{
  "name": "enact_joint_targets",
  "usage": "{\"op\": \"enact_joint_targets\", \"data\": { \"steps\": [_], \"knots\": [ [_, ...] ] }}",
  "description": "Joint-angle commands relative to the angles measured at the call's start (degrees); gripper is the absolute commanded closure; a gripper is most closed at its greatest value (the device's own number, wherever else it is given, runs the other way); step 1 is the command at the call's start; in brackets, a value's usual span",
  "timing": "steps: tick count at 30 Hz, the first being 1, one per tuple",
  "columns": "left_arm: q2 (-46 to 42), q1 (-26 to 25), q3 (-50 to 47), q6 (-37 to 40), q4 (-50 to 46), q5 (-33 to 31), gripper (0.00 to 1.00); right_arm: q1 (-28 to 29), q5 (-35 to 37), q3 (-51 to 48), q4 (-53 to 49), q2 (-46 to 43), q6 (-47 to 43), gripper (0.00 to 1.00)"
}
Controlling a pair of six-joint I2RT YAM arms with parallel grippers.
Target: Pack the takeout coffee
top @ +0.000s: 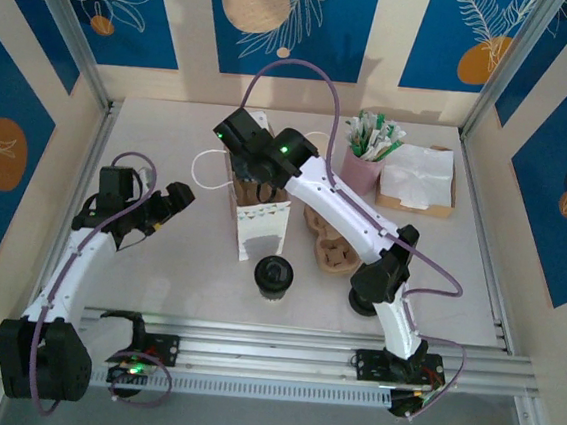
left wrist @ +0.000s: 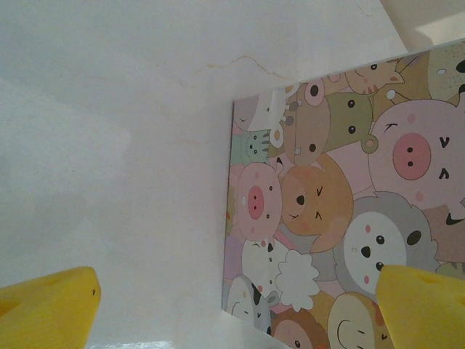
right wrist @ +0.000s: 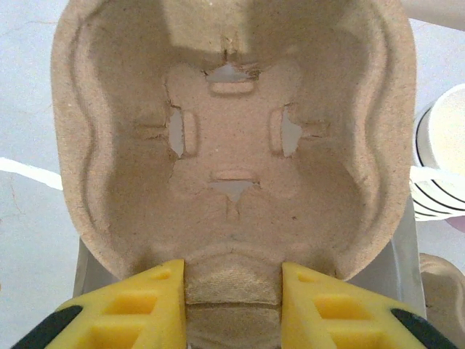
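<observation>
The takeout coffee (top: 273, 276), a small pale cup with a black lid, stands on the table in front of the gift bag (top: 262, 229). My right gripper (top: 241, 136) reaches over the bag's open top. It is shut on the rim of a brown pulp cup carrier (right wrist: 232, 138), with the yellow fingers (right wrist: 131, 305) on either side of the carrier's edge. My left gripper (top: 172, 204) hangs open to the left of the bag, holding nothing. Its wrist camera looks at the bag's cartoon-animal side (left wrist: 341, 218).
A second pulp carrier (top: 331, 245) lies right of the bag. A pink cup of sachets (top: 367, 160) and a tray of napkins (top: 419, 180) stand at the back right. A white striped cup (right wrist: 443, 156) shows beside the held carrier.
</observation>
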Motion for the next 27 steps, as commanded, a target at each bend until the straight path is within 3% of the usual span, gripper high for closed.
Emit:
{"op": "enact_joint_targets", "data": {
  "steps": [1,27],
  "knots": [
    [-0.8,-0.2,0.4,1.4,-0.3,-0.2,0.03,0.4,1.4,2.3,-2.0,0.0,1.2,0.66],
    [-0.9,-0.3,0.5,1.6,-0.6,-0.8,0.03,-1.0,-1.5,2.4,-5.9,0.9,3.7,0.67]
  ]
}}
